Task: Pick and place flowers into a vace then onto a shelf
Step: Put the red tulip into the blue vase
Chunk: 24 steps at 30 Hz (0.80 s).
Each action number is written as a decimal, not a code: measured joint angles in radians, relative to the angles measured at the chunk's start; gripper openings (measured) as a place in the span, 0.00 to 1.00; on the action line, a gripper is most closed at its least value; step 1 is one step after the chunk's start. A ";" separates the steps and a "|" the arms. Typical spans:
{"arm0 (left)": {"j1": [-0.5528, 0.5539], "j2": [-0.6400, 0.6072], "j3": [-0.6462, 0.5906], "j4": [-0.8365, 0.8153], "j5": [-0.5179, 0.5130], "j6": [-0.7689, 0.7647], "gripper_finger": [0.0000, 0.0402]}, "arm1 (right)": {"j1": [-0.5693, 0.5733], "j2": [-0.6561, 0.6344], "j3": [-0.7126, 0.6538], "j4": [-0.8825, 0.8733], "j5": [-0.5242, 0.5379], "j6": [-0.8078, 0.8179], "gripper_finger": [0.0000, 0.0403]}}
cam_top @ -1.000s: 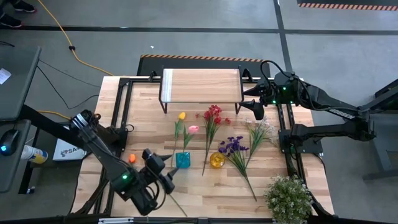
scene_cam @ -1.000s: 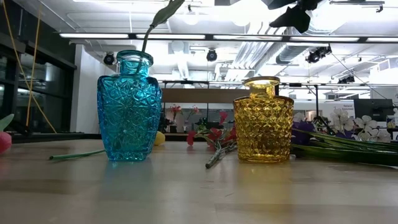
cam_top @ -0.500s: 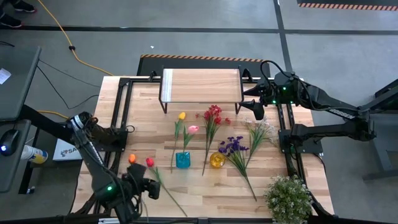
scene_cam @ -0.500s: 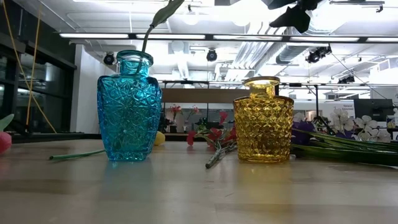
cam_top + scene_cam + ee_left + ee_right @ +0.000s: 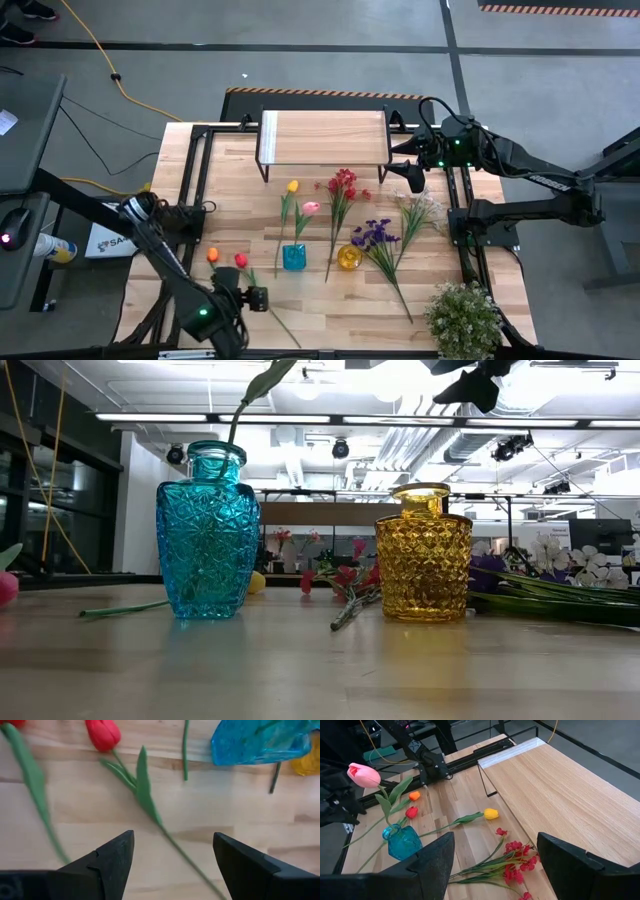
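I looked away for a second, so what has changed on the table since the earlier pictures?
The left gripper has pulled back from beside the blue vase toward the table's front edge and now hovers open over the red tulip's stem, holding nothing. That tulip, covered before, now shows. The right gripper, pink tulip, yellow vase and shelf are unchanged.

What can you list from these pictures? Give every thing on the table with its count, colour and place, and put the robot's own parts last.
Blue vase: one, table centre, holding pink tulip.
Yellow vase: one, amber, right of blue vase.
Shelf: one, light wood, table's far edge.
Yellow tulip: one, lying before shelf.
Red spray: one, lying beside yellow tulip.
Purple spray: one, right of yellow vase.
White spray: one, right side.
Red tulip: one, lying near left.
Orange tulip: one, beside it.
Potted plant: one, pale green, near-right corner.
Left gripper: open, over red tulip's stem.
Right gripper: open, beside shelf.
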 joint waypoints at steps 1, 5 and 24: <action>0.009 0.009 0.000 0.010 0.004 0.000 0.75 | 0.000 0.000 0.000 0.000 0.000 0.000 0.68; 0.045 0.041 -0.001 0.028 0.042 0.003 0.75 | 0.000 0.000 0.000 0.000 -0.001 0.000 0.68; 0.114 0.198 0.000 0.126 0.134 -0.001 0.75 | 0.000 0.000 0.000 0.001 -0.001 0.000 0.68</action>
